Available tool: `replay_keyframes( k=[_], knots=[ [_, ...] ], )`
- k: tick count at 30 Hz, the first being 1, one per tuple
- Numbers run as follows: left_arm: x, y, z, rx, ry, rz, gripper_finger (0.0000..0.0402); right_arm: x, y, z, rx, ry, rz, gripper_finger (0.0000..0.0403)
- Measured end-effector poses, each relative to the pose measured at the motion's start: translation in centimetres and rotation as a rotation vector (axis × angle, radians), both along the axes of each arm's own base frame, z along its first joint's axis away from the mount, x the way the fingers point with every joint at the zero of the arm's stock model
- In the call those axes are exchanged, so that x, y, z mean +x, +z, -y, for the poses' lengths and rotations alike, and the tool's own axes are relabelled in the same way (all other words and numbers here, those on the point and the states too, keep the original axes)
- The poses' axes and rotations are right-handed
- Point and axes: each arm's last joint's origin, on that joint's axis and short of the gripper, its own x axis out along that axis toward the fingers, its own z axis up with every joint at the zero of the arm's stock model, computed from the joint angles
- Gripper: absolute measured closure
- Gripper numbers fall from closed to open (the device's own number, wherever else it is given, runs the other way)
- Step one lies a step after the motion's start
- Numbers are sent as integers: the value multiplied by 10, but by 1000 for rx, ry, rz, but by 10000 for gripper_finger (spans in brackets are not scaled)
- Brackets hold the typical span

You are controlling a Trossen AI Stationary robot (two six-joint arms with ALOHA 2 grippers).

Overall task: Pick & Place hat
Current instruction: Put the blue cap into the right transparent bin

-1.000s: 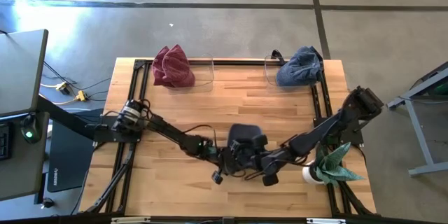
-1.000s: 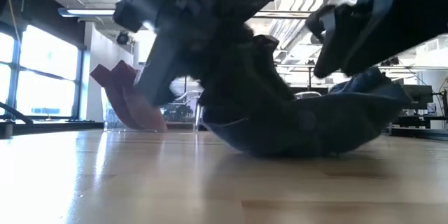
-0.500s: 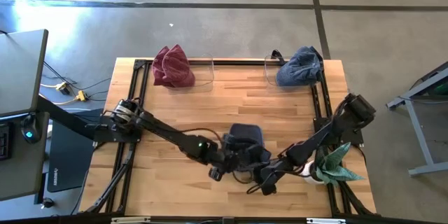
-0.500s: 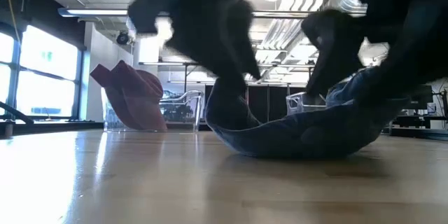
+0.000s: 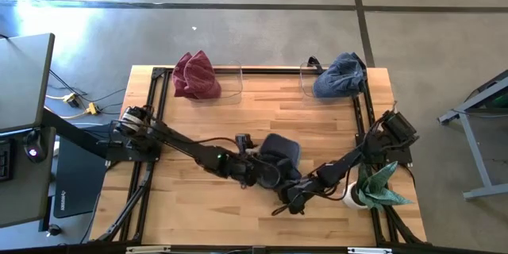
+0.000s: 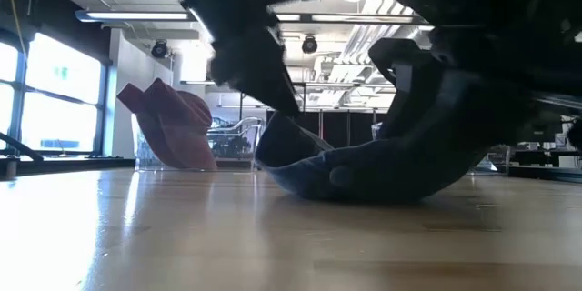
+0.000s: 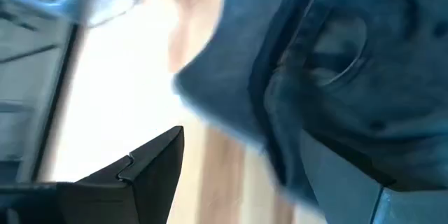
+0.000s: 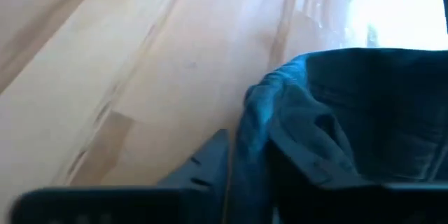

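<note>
Near the middle of the wooden bench (image 5: 198, 119), a little toward the front edge, lies a dark blue denim hat (image 5: 279, 152), and both arms have closed in on it. The left end effector (image 5: 252, 165) reaches in from the hat's left side, touching the brim, and the right end effector (image 5: 292, 197) comes at it from the front right. From low across the bench the hat (image 6: 364, 175) sits like a shallow bowl, its underside resting on the wood and its edges curling upward, with dark arm parts bearing down on it from above on both sides.

Looking past the left arm's own finger (image 7: 143, 171), denim (image 7: 329, 63) fills most of the sight and one finger stands beside the cloth edge; I cannot tell how far those fingers are parted or whether they have the fabric pinched. The right arm's finger (image 8: 203, 171) lies just beside a folded blue rim (image 8: 294, 126), and again the grip is not clear.

At the back of the bench, well apart from all this, a dark red hat (image 5: 196, 75) sits at the left and another blue hat (image 5: 340, 75) at the right, each in a clear container. A green plant in a white pot stands at the right edge.
</note>
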Motion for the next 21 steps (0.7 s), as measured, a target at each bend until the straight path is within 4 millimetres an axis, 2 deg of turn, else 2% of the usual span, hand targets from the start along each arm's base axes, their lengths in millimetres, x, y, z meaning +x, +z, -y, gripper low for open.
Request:
replay_keyframes(
  k=[5, 9, 12, 15, 18, 21],
  knots=[
    [-20, 23, 19, 119, 23, 59, 126, 3, 0, 5, 1, -31, 6, 391],
    [-43, 34, 24, 146, 68, 58, 126, 0, 0, 8, 3, -100, -11, 393],
    [-64, 22, 22, 125, 81, 67, 126, -8, 7, 13, 32, -124, 6, 399],
    [-82, 3, 19, 55, 97, 128, 126, -21, 24, 21, 98, -160, 111, 398],
    [-104, -17, 14, 4, 103, 173, 126, -35, 50, 38, 173, -222, 265, 400],
    [-110, -31, 14, -85, 89, 263, 126, -50, 81, 64, 257, -317, 429, 400]
  ],
)
